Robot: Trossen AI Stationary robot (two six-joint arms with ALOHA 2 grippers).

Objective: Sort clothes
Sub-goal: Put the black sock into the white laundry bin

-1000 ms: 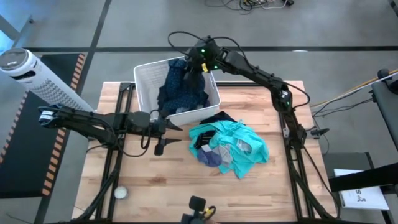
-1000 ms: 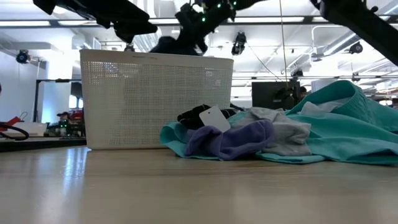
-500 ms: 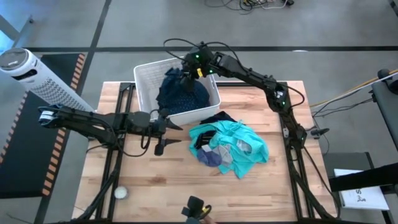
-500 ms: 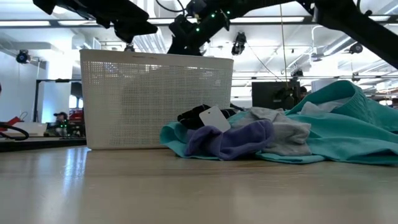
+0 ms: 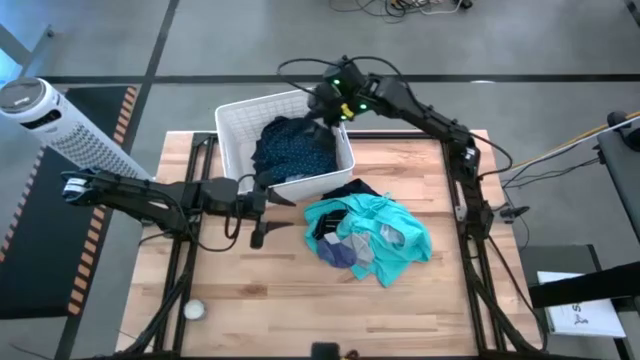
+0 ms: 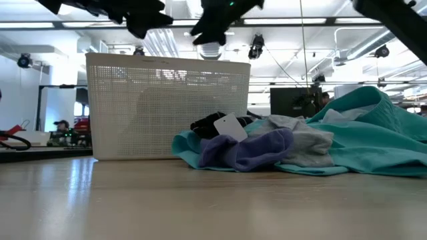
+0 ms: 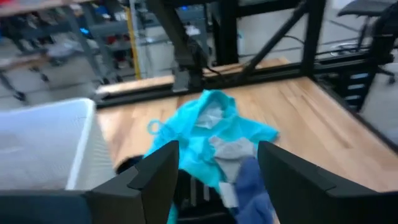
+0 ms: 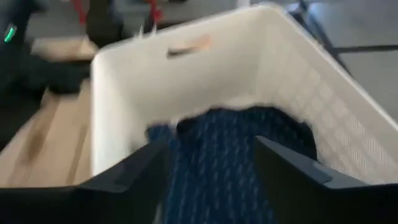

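High view: your right gripper [image 5: 322, 97] hangs spread and empty over the basket [image 5: 232, 130]; navy garment [image 5: 293, 150] lies inside. Left gripper [image 5: 272, 213], fingers apart, waits beside the teal pile [image 5: 375, 235] on the table [image 5: 440, 290].

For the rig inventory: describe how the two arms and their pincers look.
Both arms are dark, slim, jointed tubes with black cables looped along them. The right arm shows small green and yellow lights near its wrist. Each pincer, left pincer and right pincer, has two flat, dark, wedge-shaped fingers.
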